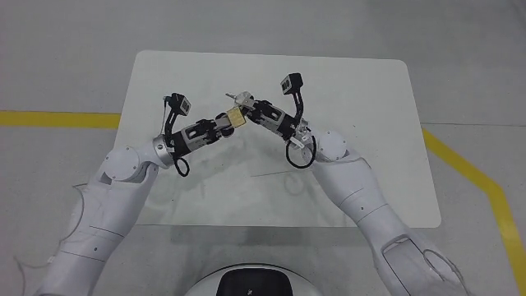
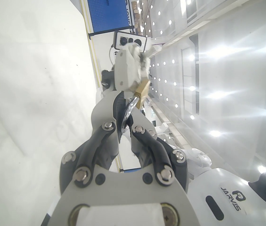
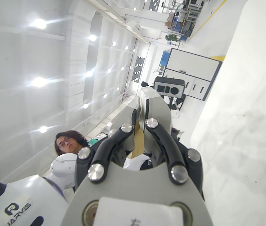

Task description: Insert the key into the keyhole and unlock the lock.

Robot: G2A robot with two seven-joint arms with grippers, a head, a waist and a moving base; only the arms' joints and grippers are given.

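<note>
The lock hangs over a white table on yellow-lined floor.

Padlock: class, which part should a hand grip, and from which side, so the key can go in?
Grip the padlock by its shackle, coming from the end opposite the key, as the left hand does; that likely leaves the keyhole end clear.

One lock, one key, one table, and two grippers: the left gripper and right gripper.
</note>
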